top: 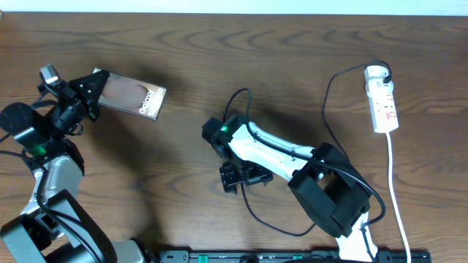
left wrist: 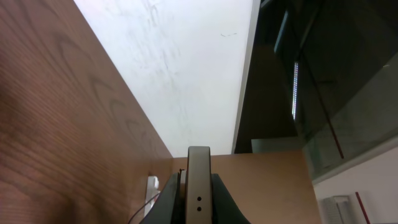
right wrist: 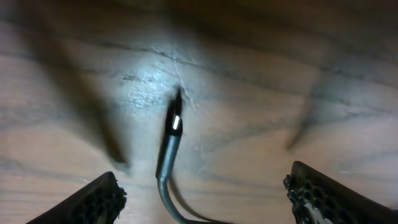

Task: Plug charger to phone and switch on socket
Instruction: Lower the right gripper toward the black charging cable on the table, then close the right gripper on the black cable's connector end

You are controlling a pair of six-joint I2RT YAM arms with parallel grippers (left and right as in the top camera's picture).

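Wood-grain table (top: 219,66), white wall (left wrist: 180,68) perhaps beyond; left tool (top: 93,88) tight on phone (top: 133,96), right tool (right wrist: 211,196) agape above charger (right wrist: 171,140).

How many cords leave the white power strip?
2. The black charger leaves the power strip's far end, curving left; the white cord leaves its near end. None seems hidden.

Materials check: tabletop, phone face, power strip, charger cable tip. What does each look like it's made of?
Tabletop: wood or wood-look laminate, matte brown, with visible grain.
Phone: glossy face, likely glass, since it reflects light.
Power strip: probably white moulded plastic with a smooth shell.
Charger cable: dark rubbery sheath. Its tip glints, so likely metal.
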